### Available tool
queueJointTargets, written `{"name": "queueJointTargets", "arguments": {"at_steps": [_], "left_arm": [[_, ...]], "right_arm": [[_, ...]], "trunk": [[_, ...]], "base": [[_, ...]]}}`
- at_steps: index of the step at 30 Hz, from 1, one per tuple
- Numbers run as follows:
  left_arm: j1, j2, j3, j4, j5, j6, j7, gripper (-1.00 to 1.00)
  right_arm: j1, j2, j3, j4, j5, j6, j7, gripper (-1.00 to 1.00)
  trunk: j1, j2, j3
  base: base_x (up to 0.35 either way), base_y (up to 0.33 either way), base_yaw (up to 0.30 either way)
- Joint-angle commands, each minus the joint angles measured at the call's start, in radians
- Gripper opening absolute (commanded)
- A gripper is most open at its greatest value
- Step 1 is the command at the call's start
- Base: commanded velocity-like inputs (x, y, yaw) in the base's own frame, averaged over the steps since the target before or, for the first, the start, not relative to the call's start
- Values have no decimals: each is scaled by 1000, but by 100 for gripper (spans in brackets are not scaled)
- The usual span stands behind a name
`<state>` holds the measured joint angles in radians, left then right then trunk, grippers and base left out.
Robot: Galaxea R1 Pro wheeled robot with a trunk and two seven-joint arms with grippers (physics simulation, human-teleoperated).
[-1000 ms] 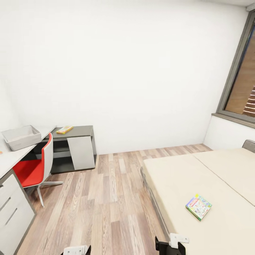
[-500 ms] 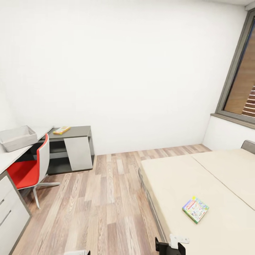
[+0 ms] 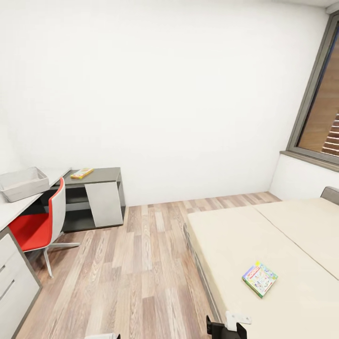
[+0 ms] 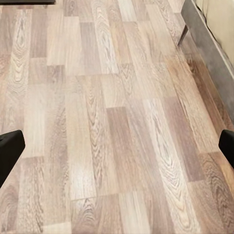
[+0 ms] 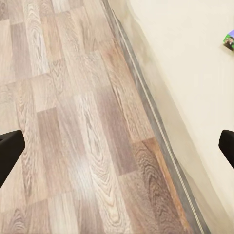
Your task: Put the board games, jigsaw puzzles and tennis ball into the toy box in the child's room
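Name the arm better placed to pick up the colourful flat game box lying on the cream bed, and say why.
Right, probably. The blue-green flat game box lies on the cream mattress at the robot's right, and the right wrist view catches its corner beyond the open right gripper. The left gripper faces bare wood floor.

Desk [image 3: 12, 207] cut off at picture's edge beside tray [image 3: 22, 182]; game box [image 3: 81, 173] lettering too small to read.

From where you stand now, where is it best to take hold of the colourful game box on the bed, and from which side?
Probably at a long edge of the game box, coming from above. It lies flat on the bed, turned diagonally, so the hand should turn to match. It is thin, so nudging one edge up first may help.
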<state>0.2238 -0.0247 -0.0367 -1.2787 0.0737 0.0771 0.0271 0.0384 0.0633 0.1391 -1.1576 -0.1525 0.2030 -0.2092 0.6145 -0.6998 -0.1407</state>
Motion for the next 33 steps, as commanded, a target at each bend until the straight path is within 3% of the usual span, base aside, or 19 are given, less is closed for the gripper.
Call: {"name": "queueJointTargets", "arguments": {"at_steps": [1, 21, 33], "left_arm": [[0, 0, -1, -2, 8, 6, 3, 100], [0, 0, -1, -2, 9, 6, 2, 100], [0, 0, -1, -2, 8, 7, 2, 100]], "right_arm": [[0, 0, 2, -2, -9, 4, -7, 100], [0, 0, 5, -3, -10, -2, -6, 100], [0, 0, 7, -3, -10, -4, -6, 100]], "trunk": [[0, -1, -1], [0, -1, -1], [0, -1, -1]], "base": [[1, -18, 0], [0, -40, 128], [-12, -84, 229]]}}
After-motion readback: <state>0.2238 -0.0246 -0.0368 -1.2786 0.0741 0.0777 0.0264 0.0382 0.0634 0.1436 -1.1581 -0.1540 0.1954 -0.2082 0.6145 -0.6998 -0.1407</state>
